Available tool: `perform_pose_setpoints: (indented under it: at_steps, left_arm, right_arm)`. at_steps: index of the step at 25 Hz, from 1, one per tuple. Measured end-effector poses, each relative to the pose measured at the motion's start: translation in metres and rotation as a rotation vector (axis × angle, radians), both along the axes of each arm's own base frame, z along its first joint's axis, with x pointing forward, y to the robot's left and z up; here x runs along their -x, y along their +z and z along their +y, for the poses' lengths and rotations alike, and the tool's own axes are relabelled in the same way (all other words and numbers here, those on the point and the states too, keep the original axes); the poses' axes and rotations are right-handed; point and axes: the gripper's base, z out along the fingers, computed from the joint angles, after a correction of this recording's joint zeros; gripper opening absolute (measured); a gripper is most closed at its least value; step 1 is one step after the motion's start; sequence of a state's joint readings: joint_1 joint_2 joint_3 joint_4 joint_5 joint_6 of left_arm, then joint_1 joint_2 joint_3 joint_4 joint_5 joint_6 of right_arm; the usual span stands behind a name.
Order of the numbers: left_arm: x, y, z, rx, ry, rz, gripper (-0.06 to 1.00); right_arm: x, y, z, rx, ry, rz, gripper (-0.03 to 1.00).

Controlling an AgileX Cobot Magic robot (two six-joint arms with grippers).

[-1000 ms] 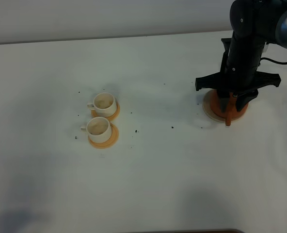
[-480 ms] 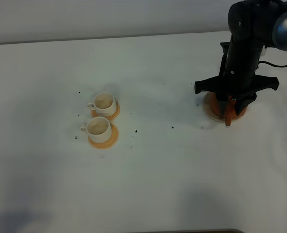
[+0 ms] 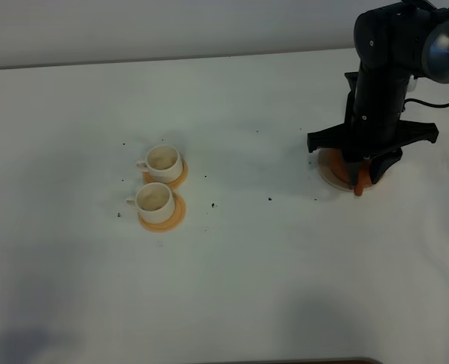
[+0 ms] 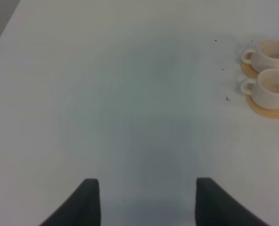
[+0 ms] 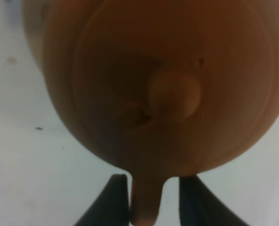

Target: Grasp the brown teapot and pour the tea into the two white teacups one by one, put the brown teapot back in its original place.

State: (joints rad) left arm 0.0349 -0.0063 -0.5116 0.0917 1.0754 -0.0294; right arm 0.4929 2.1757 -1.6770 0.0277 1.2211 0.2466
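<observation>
The brown teapot stands on its pale round coaster at the right, mostly hidden under my right arm. In the right wrist view the teapot with its knobbed lid fills the frame. My right gripper straddles the straight handle: one finger touches it and a narrow gap remains at the other. The two white teacups sit on orange coasters left of centre, and no tea shows in them. They also appear in the left wrist view. My left gripper hangs open over bare table.
The white table carries a few dark specks between the cups and the teapot. Its far edge meets a grey wall behind. The right arm's black body rises over the teapot.
The right gripper's fingers have drawn in around the teapot's handle. The arm has lowered slightly. The cups and the left gripper have not moved.
</observation>
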Motion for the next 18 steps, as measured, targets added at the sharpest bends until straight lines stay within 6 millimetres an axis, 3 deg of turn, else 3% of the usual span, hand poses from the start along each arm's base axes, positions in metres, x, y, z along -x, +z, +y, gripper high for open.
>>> perform_pose_setpoints:
  at_steps: [8,18]
  left_arm:
    - [0.0,0.0,0.0,0.0,0.0,0.0,0.45]
    - [0.0,0.0,0.0,0.0,0.0,0.0,0.45]
  right_arm:
    - [-0.0006,0.0,-0.0012,0.013,0.008,-0.007,0.09]
    - [-0.0005,0.0015,-0.0016,0.012,0.047,-0.01,0.09]
